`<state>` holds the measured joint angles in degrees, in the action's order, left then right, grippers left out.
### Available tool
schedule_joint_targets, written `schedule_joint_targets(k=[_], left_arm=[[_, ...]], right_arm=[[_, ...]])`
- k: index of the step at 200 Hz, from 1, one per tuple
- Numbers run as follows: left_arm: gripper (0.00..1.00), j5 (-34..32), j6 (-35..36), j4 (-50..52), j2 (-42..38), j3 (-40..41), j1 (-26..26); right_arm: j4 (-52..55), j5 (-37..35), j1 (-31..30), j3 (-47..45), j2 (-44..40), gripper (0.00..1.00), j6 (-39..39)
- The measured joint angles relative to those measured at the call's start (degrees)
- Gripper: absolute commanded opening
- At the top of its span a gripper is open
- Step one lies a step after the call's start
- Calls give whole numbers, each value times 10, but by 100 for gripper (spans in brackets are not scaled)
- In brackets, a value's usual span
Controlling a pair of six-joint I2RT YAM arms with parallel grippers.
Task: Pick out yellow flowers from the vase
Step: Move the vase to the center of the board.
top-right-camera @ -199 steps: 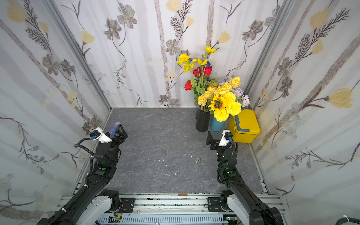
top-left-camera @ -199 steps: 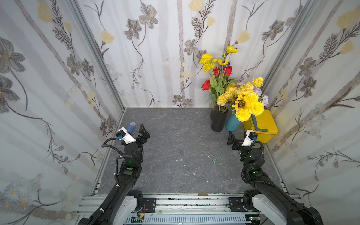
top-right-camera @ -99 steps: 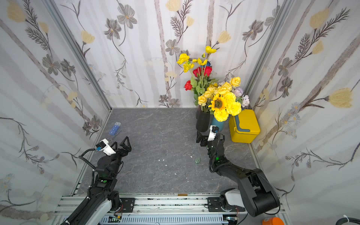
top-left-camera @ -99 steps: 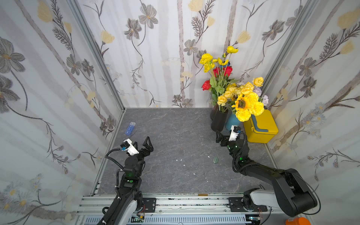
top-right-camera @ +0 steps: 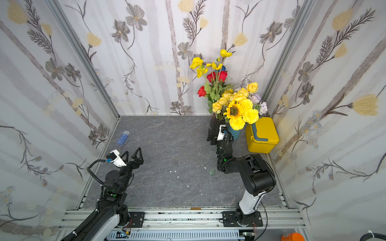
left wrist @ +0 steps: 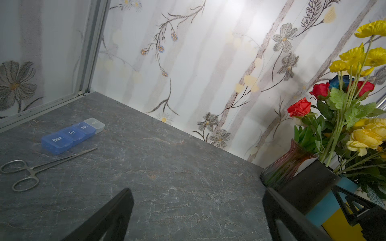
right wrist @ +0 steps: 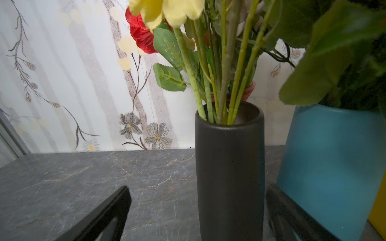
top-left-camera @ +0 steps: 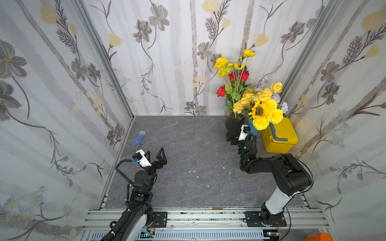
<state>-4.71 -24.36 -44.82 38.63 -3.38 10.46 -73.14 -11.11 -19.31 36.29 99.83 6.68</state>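
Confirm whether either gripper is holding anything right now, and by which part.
Nothing is held. The right gripper is open with the black vase between its jaws, not closed on it; the left gripper is open over the table.

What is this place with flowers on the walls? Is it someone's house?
Probably not a house, more likely a small robot test booth. A left arm and a right arm are fixed to a metal rail, and wallpapered panels box in a grey tabletop with yellow flowers in a black vase.

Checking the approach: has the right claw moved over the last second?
Yes. The right claw has travelled away from the front rail, up to the black vase, jaws open.
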Motion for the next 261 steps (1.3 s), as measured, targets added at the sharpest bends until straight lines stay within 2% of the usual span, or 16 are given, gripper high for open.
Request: schedule_joint_targets(k=[47,84,159,214,261], left_arm=[[100,-2,2,-3,-3,1,0],[100,-7,2,-4,-12,4,0],[100,-10,2,-8,-3,4,1],[100,-11,2,-11,0,4,1],[100,-11,2,-16,3,4,1]], right_arm=[[43,-37,1,77,47,100,-27],[57,-76,2,117,75,96,-44],[56,-129,5,132,104,94,-55],[53,-133,20,159,127,95,-12],[57,-134,21,186,141,95,-12]])
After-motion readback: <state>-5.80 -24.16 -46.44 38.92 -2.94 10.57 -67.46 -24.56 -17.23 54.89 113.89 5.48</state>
